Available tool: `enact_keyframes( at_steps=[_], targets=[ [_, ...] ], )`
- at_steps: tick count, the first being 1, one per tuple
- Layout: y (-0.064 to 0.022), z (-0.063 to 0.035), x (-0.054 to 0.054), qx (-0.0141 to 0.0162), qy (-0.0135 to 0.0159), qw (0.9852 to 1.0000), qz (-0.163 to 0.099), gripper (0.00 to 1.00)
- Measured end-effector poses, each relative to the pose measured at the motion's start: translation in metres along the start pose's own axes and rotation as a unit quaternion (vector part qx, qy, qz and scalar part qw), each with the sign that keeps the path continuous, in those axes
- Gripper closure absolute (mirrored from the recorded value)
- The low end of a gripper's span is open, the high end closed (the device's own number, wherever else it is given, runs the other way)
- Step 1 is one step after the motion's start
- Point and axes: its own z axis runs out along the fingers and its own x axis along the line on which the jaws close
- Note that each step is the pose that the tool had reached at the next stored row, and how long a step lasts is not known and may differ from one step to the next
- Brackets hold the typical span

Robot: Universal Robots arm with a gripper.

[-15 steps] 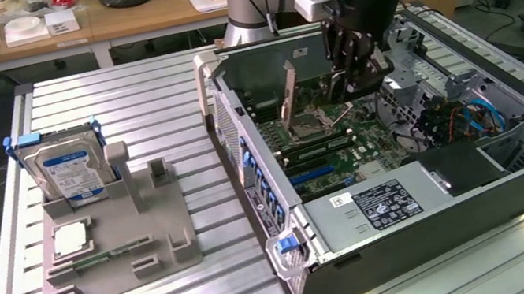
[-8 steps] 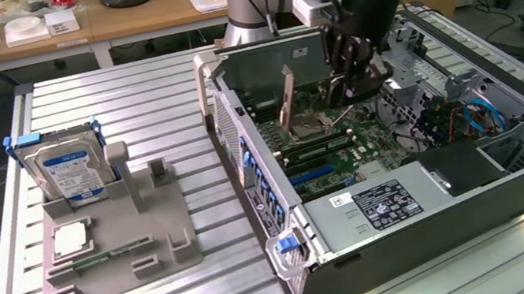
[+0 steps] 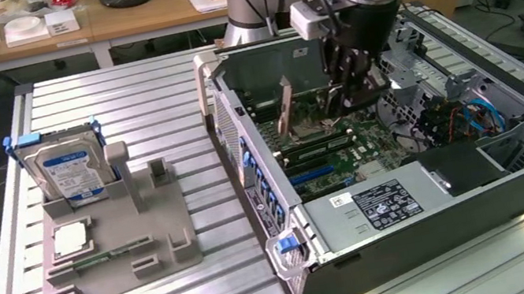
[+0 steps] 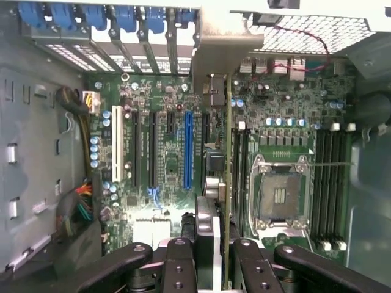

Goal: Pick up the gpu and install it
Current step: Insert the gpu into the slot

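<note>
1. Pickup is done: the gripper (image 3: pixel 350 100), partly closed, clamps the gpu (image 3: pixel 285 111) edge-on inside the case (image 3: pixel 445 220).
2. Seating looks unfinished: the gpu (image 4: pixel 227 177) hangs over the motherboard (image 4: pixel 171 159) slots.
3. The case also holds an empty socket (image 4: pixel 281 195).
4. Beside the case, a holder (image 3: pixel 166 243) on the tabletop (image 3: pixel 126 98) carries a hard drive (image 3: pixel 68 167).

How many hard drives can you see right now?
1: the hard drive stands upright in the grey holder at the exterior view's left. Others inside the case could be hidden.
</note>
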Motion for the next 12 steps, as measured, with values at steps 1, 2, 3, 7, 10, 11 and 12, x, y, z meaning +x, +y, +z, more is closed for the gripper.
enact_keyframes(
  at_steps=[1,2,3,7,10,11,12],
  targets=[
    [0.0018,0.0017,0.0,0.0,0.0,1.0,0.0,0.72],
    [0.003,0.0035,0.0,0.0,0.0,1.0,0.0,0.72],
    [0.0037,0.0053,0.0,0.0,0.0001,1.0,0.0,0.72],
    [0.0075,0.0126,0.001,-0.0001,0.0001,1.0,-0.001,0.72],
    [0.0096,0.0179,0.001,-0.0002,0.0001,1.0,-0.001,0.72],
    [0.0096,0.0198,0.001,-0.0002,0.0,1.0,-0.001,0.72],
    [0.0097,0.0215,0.002,-0.0003,0.0001,1.0,-0.001,0.72]
  ],
)
